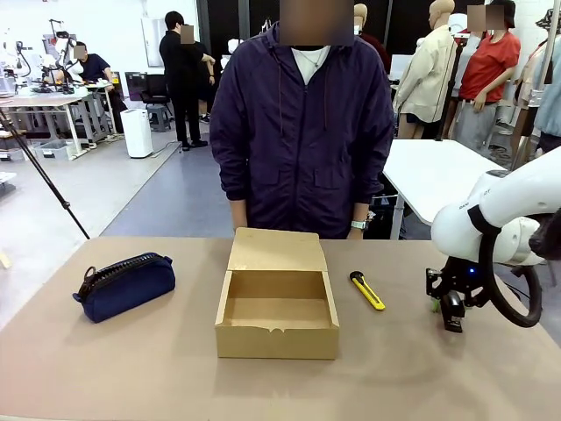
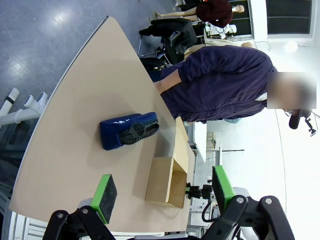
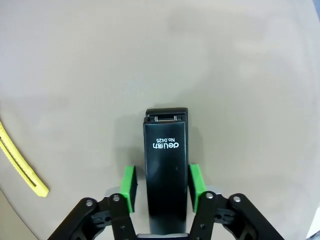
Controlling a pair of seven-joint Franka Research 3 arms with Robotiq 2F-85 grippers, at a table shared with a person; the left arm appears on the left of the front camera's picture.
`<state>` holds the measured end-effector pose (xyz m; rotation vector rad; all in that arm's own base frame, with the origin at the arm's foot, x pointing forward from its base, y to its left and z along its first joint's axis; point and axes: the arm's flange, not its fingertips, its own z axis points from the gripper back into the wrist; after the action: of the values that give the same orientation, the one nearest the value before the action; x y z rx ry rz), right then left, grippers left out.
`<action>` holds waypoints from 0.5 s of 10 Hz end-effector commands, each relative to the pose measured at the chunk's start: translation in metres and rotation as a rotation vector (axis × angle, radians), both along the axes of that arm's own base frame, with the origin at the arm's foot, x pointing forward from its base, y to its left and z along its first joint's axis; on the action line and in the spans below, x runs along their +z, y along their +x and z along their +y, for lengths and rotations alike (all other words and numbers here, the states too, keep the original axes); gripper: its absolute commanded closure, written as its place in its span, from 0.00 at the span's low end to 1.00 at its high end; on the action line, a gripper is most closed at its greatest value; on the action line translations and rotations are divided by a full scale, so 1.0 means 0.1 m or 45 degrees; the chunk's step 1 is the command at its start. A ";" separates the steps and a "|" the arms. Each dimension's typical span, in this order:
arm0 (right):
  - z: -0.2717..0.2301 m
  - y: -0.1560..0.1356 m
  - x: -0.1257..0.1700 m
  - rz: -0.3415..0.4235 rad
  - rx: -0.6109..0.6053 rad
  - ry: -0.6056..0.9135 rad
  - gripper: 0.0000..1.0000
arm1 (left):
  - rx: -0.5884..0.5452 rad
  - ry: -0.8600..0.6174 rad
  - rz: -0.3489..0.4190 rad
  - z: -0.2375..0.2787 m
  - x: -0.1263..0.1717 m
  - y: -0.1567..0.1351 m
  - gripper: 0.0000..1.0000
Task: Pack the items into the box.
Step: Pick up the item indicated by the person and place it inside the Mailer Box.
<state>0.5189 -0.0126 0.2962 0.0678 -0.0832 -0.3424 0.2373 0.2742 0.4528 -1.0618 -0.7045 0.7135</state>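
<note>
Stapler [image 3: 166, 170] first: it lies flat on the table [image 1: 438, 377] at 3 o'clock of the box [image 1: 276, 338]. The right gripper [image 3: 162, 175] straddles the half nearer the wrist, 1 green pad on each long side. Whether the pads press it yet I cannot tell. With the hold that far back, I judge the long nose could droop or twist out on a lift. The knife [image 1: 367, 290] also lies at 3 o'clock of the box, between stapler and box, so a low carry could knock it, and the box wall could catch a sagging nose. The left gripper [image 2: 162, 195] hangs wide and empty above the table. The pouch [image 1: 123, 285] rests at 9 o'clock of the box, well apart from it. Nothing lies in the box.
</note>
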 end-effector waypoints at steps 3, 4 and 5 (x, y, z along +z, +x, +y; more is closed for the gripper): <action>-0.04 -0.02 -0.03 -0.017 0.043 0.037 1.00 | -0.002 -0.012 -0.008 0.00 0.02 -0.01 0.00; -0.04 -0.03 0.00 -0.033 0.055 0.036 1.00 | -0.002 -0.012 -0.008 0.00 0.02 -0.01 0.00; -0.03 -0.02 0.04 -0.044 0.072 0.029 1.00 | -0.002 -0.012 -0.008 0.00 0.02 -0.01 0.00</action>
<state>0.5191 -0.0136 0.2976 0.0669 -0.0874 -0.3200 0.2372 0.2742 0.4528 -1.0618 -0.7045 0.7135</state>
